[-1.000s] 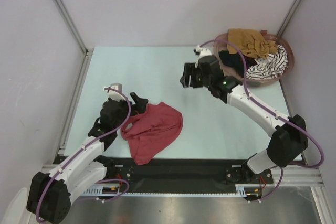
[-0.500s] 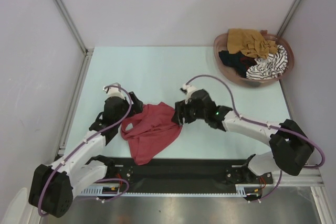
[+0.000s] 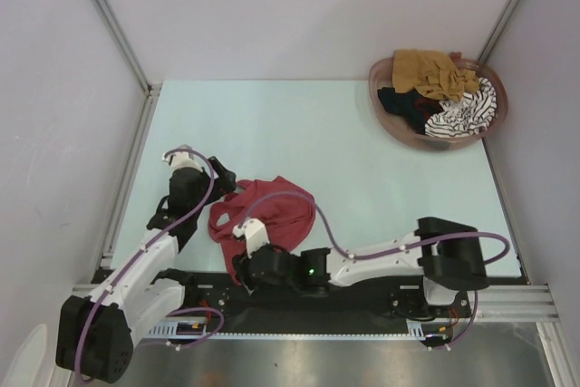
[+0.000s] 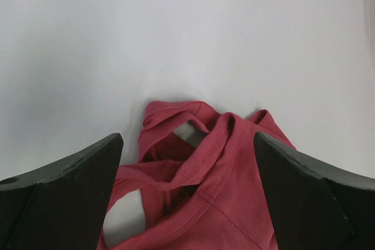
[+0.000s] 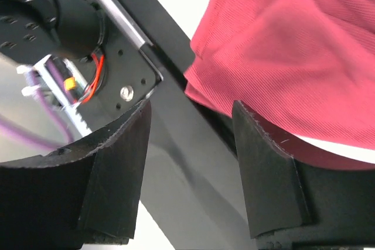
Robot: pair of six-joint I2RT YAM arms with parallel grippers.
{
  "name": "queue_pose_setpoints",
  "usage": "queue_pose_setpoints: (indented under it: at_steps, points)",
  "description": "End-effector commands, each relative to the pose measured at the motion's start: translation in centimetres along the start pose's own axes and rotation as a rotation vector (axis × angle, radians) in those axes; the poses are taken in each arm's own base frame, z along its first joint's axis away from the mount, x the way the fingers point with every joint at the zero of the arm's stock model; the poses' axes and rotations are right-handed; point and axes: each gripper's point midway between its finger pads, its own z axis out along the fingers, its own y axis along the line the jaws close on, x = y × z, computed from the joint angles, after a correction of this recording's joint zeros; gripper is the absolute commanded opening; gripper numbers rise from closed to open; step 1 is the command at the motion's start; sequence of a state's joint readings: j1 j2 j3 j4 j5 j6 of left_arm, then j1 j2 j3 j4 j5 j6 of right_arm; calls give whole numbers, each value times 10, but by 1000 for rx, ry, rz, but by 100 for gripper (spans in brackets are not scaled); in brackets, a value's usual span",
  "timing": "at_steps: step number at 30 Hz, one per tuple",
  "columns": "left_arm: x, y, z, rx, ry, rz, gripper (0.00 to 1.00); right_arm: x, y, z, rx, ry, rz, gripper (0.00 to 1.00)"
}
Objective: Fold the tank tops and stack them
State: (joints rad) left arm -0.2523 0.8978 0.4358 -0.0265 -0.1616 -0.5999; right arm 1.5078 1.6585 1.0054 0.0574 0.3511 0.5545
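At the left, the left gripper (image 3: 224, 176) sits low over the table (image 3: 299, 124) with its jaws wide open and nothing held. It is at the far-left end of the red top (image 3: 272, 210), and its wrist view shows the looped straps (image 4: 176, 122) lying just ahead, between the fingers.

The red top lies crumpled, centre-left and near, with its hem reaching the black rail (image 5: 176, 86) at the near edge. The right gripper (image 3: 243, 269) is stretched across to that near hem. Its jaws are also open, and the hem's edge (image 5: 205, 86) is just beyond the fingertips, not yet pinched.

The cloth looks like a thin ribbed knit: light, limp, and likely to sag and bunch anywhere it is not held. The best holds are probably the strap end and the hem, one gripper on each, so it can be pulled flat. A pinch at the hem should avoid the rail.

Far right, the basket (image 3: 497, 120) holds the mustard top (image 3: 435, 70), the black top (image 3: 403, 104) and the striped top (image 3: 467, 113) in a heap.
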Motion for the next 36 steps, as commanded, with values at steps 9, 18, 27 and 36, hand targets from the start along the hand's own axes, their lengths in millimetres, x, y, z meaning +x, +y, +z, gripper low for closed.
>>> queue_pose_setpoints:
  at_steps: [9,18,27,36]
  points:
    - [-2,-5,3,57,8,-76,100,15,15,52,113,-2,-78,63]
    - [-3,-8,2,72,1,-64,100,36,-6,60,196,42,-116,12]
    - [-8,-22,-6,161,-26,-20,100,-12,-94,-38,318,-101,74,0]
    - [7,-42,-1,218,38,35,100,-9,-236,-154,531,-302,492,0]
